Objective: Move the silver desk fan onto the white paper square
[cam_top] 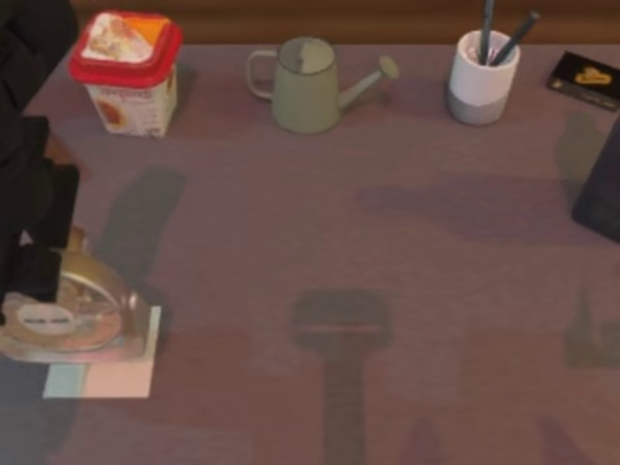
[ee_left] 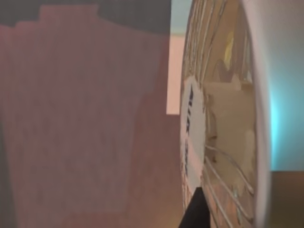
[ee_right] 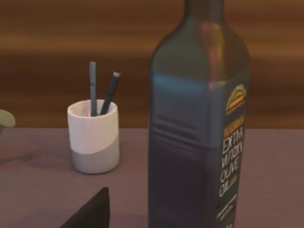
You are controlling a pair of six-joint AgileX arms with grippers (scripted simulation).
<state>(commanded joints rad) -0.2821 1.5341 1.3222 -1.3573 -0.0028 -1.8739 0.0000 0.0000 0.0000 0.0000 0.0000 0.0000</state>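
A: Where's the fan right now?

B: At the table's left edge, near the front. It lies over the paper square, covering most of it; only the sheet's front strip and right edge show in the top view.

A: And the left gripper?

B: It's right over the fan's back-left part, dark against the chrome. Whether its fingers are clamped on the fan or loose, I cannot tell. The left wrist view only shows one dark fingertip beside the fan's grille and white hub, with a bit of the paper past the rim.

A: The right arm?

B: At the table's right edge, well away from the fan. Its wrist camera looks at a dark oil bottle close up and a white cup with two pens farther back. I cannot tell if that gripper is clenched or released.

A: Anything else along the back?

B: A red-lidded tub at the left, a green watering can in the middle, and a small black box at the far right.
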